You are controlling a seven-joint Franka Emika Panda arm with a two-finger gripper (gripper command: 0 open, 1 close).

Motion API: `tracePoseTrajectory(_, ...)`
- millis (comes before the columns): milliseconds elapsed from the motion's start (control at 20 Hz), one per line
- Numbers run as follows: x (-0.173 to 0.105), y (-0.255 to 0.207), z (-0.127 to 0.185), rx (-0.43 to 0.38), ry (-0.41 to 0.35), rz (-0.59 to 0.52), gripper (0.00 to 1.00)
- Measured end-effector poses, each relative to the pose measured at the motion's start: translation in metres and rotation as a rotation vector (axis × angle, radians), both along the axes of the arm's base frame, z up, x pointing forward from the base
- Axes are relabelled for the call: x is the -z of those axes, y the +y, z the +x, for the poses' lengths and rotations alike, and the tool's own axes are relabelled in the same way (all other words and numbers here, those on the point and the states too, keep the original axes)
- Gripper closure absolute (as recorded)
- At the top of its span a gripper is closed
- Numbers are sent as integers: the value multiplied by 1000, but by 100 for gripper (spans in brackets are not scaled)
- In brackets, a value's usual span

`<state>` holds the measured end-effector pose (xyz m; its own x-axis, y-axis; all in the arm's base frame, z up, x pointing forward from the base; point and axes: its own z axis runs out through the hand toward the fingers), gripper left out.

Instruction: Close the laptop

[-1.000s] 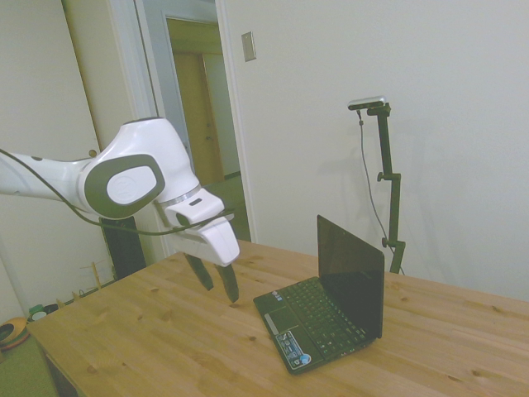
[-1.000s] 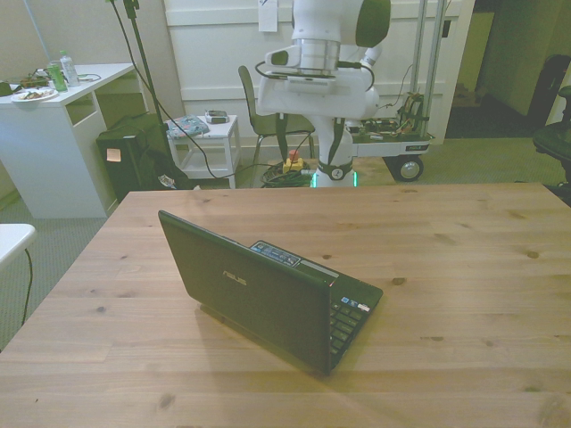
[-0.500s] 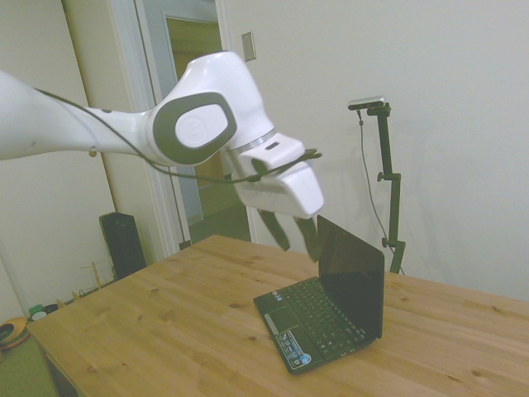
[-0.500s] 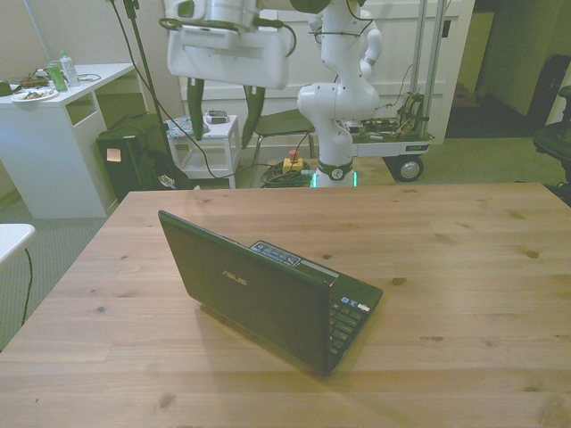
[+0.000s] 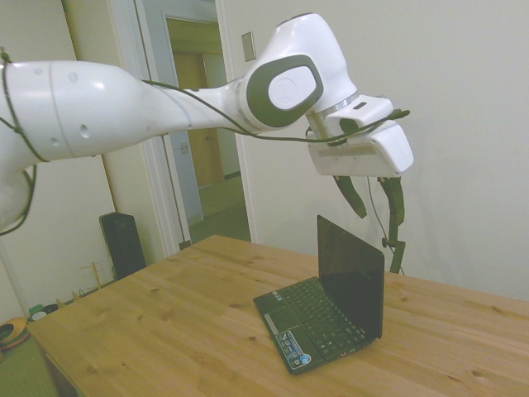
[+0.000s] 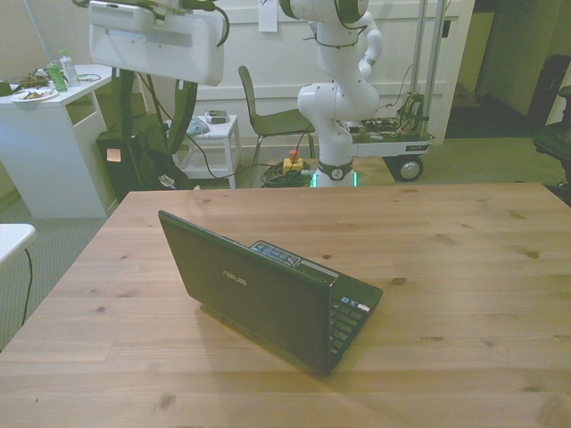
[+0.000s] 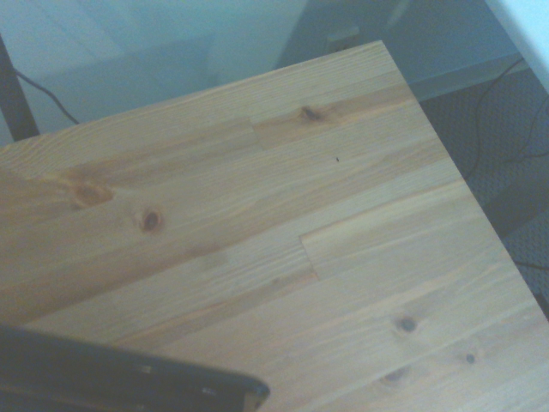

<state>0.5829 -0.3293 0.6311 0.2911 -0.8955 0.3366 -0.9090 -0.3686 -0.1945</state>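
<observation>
Above laptop [image 5: 335, 302] lid, gripper [image 5: 374, 207] spread, w/o contact

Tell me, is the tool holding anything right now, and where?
Nothing. The tool is open and empty, up in the air above the laptop's lid, touching nothing.

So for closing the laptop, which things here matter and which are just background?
Part of the job:
- laptop, open on the wooden table, lid upright
- end effector, open, up in the air above the lid, touching nothing

Just lying about:
- chair behind the table
- white desk with a can and plate
- small white side table
</observation>
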Motion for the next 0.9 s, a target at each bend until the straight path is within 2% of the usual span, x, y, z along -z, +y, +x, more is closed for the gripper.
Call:
tracePoseTrajectory(200, 16, -7, 37, -4, 14, 2, 0)
tracePoseTrajectory(250, 18, -5, 46, -10, 16, 6, 100)
tracePoseTrajectory(600, 23, 15, 87, -53, 21, 22, 100)
tracePoseTrajectory(900, 42, 24, 100, -74, 28, 54, 100)
